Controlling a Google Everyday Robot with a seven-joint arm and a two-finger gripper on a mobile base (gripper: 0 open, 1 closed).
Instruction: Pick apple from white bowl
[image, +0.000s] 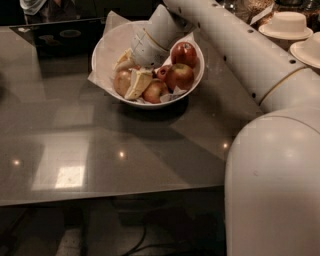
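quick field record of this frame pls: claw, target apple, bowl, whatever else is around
claw: down inside the white bowl, on its left side
pale apple: left in the bowl, right beside the claw, partly hidden by it
red apples: two, on the bowl's right side
yellow-red apple: smaller, at the front of the bowl
bowl: paper-lined, standing on the grey table
arm: reaches in from the right
paper plates: stacked, top right

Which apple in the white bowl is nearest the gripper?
The pale golden-tan apple at the white bowl's left side; the gripper is right against it. The shiny red apples and the smaller yellow-red one lie further right.
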